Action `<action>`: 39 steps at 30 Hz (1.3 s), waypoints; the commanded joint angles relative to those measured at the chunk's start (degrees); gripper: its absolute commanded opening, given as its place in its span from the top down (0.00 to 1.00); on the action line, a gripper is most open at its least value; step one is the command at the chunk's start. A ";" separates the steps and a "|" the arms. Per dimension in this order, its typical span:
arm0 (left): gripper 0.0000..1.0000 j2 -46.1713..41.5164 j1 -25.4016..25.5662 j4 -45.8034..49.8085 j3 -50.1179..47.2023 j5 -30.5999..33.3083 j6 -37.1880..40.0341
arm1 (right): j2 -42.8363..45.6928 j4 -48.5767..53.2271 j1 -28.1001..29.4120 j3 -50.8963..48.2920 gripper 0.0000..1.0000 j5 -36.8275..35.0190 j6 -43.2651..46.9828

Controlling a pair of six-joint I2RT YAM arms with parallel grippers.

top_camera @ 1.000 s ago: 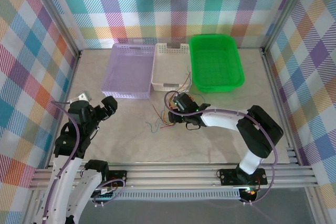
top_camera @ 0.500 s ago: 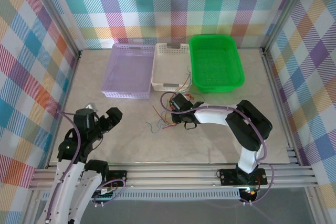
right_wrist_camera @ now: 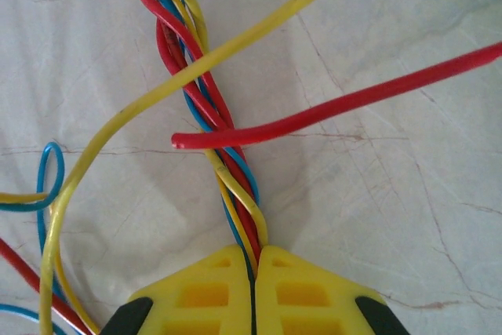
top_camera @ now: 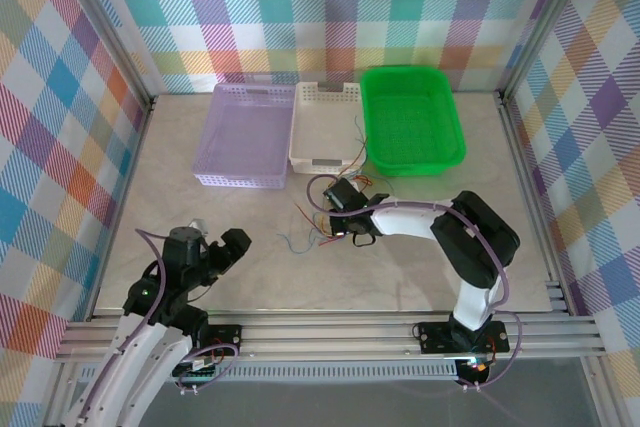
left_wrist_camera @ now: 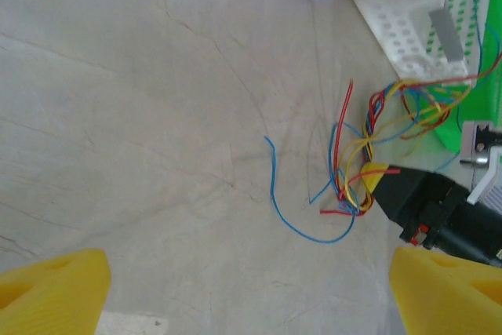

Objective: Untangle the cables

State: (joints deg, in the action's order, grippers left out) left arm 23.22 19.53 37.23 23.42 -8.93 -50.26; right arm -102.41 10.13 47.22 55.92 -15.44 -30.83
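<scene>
Far side first: purple basket [top_camera: 245, 135], white basket [top_camera: 322, 127] and green basket [top_camera: 410, 117] stand in a row, left to right, rims touching or nearly so. A few thin strand ends arch up by the near rims of the white and green ones; I cannot tell whether they lie inside.

Cables [top_camera: 322, 209]: on the table [top_camera: 190, 187], just near of the white basket, about mid-width. Red, blue and yellow strands are twisted into one rope.

Right gripper [right_wrist_camera: 255, 260]: clenched, with the fingers pressed together on the near end of the rope.

Left gripper [top_camera: 222, 250]: released, jaws spread wide, low over bare table at the near left, well apart from the bundle.

Room: open tabletop lies left and near of the bundle. The frame rail [top_camera: 350, 332] bounds the near edge, and the baskets close the far side.

Axis: the rope runs near to far, leaning slightly right toward the white and green baskets. Loose ends fan out leftward: a blue strand [left_wrist_camera: 286, 209] curls flat on the table, and a red end [left_wrist_camera: 348, 96] points far.
</scene>
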 commanded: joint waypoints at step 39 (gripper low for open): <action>0.19 42.34 41.63 -51.91 6.73 30.57 -8.47 | 31.49 -10.66 1.65 -14.95 1.00 16.12 -1.27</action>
State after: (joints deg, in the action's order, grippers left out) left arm 66.65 60.69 -12.45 28.99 18.04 -58.98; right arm -73.01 1.28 48.47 41.69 -1.06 -31.09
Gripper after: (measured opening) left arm 0.821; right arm 0.042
